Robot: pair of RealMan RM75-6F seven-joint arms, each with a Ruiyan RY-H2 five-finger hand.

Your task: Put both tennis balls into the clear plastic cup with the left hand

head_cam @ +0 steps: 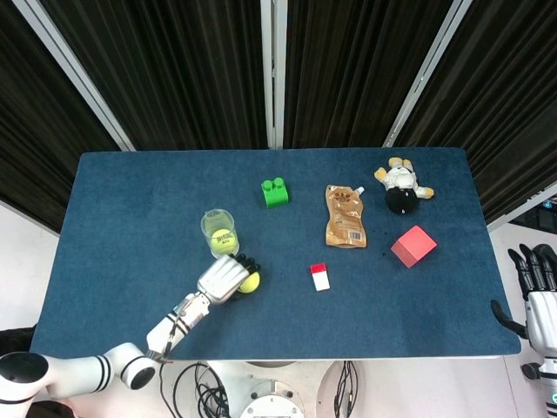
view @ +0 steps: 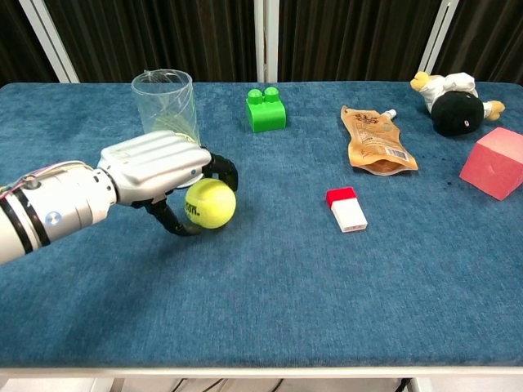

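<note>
A clear plastic cup stands upright left of the table's middle, with one yellow tennis ball inside it. The second tennis ball lies on the blue cloth just in front of the cup. My left hand grips this ball, fingers curled over its top and thumb low at its near side. In the chest view the hand hides the cup's base. My right hand hangs off the table's right edge, fingers apart, holding nothing.
A green brick sits behind the cup to its right. A brown pouch, a red-and-white block, a pink cube and a plush toy lie on the right half.
</note>
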